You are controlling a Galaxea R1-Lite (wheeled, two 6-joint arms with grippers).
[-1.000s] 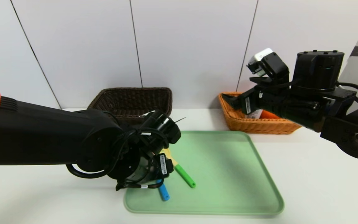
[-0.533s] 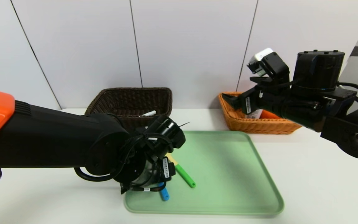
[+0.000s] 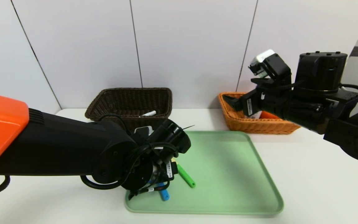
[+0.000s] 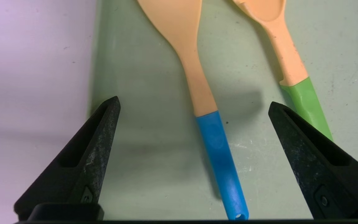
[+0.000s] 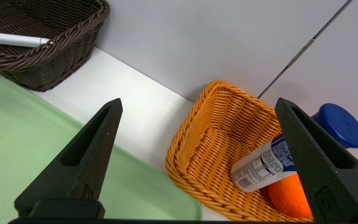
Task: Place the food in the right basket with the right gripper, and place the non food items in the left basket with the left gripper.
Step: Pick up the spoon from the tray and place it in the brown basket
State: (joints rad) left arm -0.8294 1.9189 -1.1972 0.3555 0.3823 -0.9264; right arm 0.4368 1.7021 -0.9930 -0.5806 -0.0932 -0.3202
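Two utensils lay on our green tray — the blue-handled one between the spread fingers of our left tool, not gripped, and the green-handled one just beside it. Our right tool hung near the orange-tan basket with its fingers wide apart, holding nothing. In that basket we saw the orange fruit and the white-and-blue bottle, leaning, its cap dark blue. Our white marker rested in the dark brown basket on the white counter.
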